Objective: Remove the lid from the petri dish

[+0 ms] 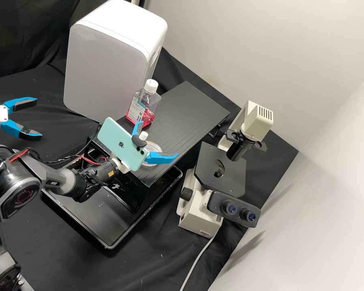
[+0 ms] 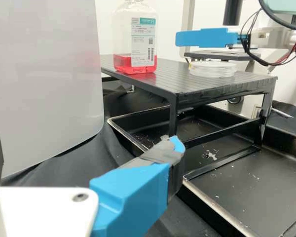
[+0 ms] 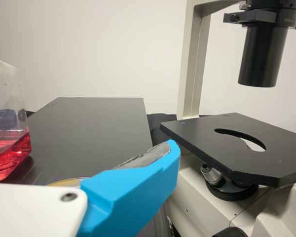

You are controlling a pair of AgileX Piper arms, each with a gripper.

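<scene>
Presently the right gripper (image 1: pixel 159 138) hangs open over the petri dish (image 1: pixel 154 147).

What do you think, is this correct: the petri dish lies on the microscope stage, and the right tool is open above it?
Not quite. The petri dish lies on the raised black shelf, not on the microscope stage, which stands apart beside the shelf. The left wrist view shows this plainly. The rest holds: the right tool is open above the dish.

Dark grey right arm (image 1: pixel 54 178) with red cables (image 1: pixel 89 160), white tool (image 1: pixel 159 139), bright blue fingers (image 1: pixel 162 158).
</scene>
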